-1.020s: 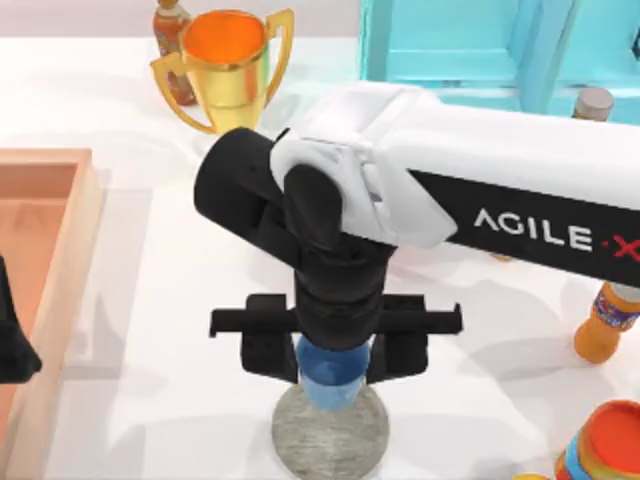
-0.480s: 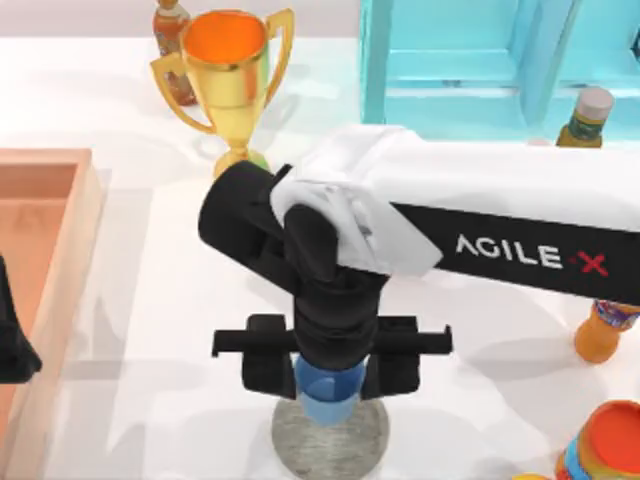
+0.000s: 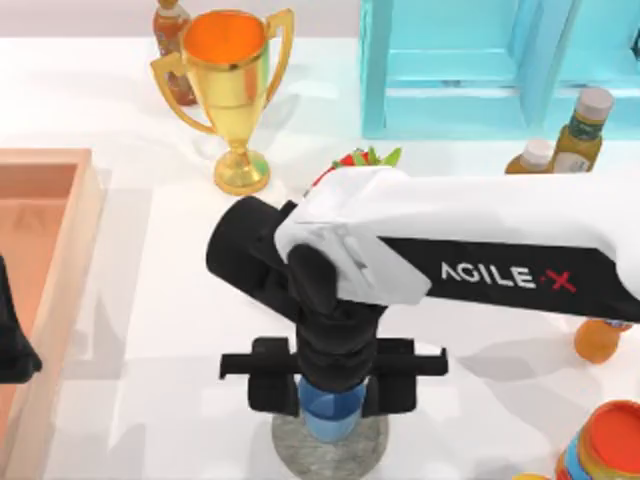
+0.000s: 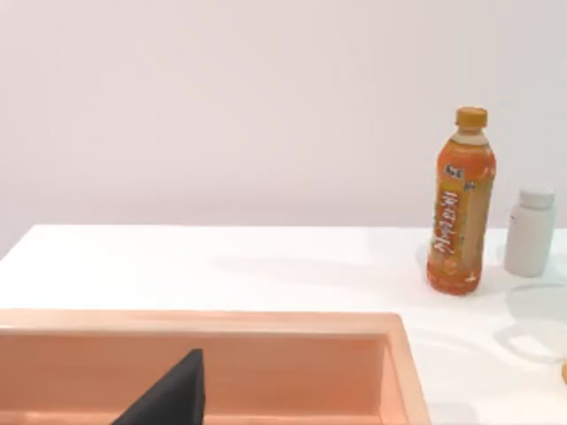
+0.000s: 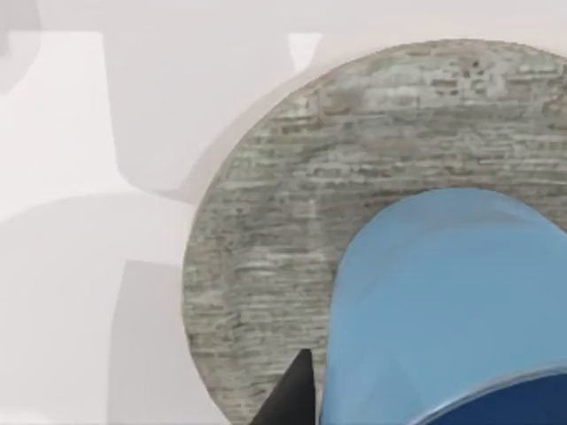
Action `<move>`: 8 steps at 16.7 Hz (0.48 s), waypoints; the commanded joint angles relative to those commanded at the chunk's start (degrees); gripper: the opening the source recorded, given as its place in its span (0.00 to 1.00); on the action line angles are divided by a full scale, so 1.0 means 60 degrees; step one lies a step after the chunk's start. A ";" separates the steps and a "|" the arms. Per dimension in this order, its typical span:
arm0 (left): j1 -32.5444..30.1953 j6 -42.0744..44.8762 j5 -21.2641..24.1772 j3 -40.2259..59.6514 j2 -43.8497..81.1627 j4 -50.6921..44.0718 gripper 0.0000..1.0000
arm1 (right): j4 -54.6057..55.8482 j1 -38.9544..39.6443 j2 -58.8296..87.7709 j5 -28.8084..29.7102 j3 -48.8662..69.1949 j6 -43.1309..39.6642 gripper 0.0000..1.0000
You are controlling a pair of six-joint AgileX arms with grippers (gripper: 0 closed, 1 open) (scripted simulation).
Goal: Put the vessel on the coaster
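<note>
Near the table's [image 3: 180, 330] front edge, the right gripper [image 3: 333, 385] holds the vessel [image 3: 331, 412] between its fingers, directly over the coaster [image 3: 290, 442]. From the right wrist view, the blue vessel [image 5: 443, 301] overlaps the grey coaster [image 5: 266, 257]; contact cannot be told. At the far left the left gripper [image 3: 12, 335] sits parked by an orange tray [image 3: 85, 200], its fingers' spread unclear.

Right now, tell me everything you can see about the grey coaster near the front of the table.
The coaster is a flat round grey disc with a mottled, stone-like streaked surface, lying level on the white table near the top view's front edge. The blue vessel sits over its middle, between the fingers of the right gripper, hiding much of it. In the right wrist view its bare rim shows round the vessel. Whether the vessel touches it cannot be told.
</note>
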 joint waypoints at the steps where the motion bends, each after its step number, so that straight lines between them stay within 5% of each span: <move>1: 0.0000 0.0000 0.0000 0.0000 0.0000 0.0000 1.00 | 0.0000 0.0000 0.0000 0.0000 0.0000 0.0000 0.00; 2: 0.0000 0.0000 0.0000 0.0000 0.0000 0.0000 1.00 | 0.0000 0.0000 0.0000 0.0000 0.0000 0.0000 0.00; 8: 0.0000 0.0000 0.0000 0.0000 0.0000 0.0000 1.00 | 0.0000 0.0000 0.0000 0.0000 0.0000 0.0000 0.45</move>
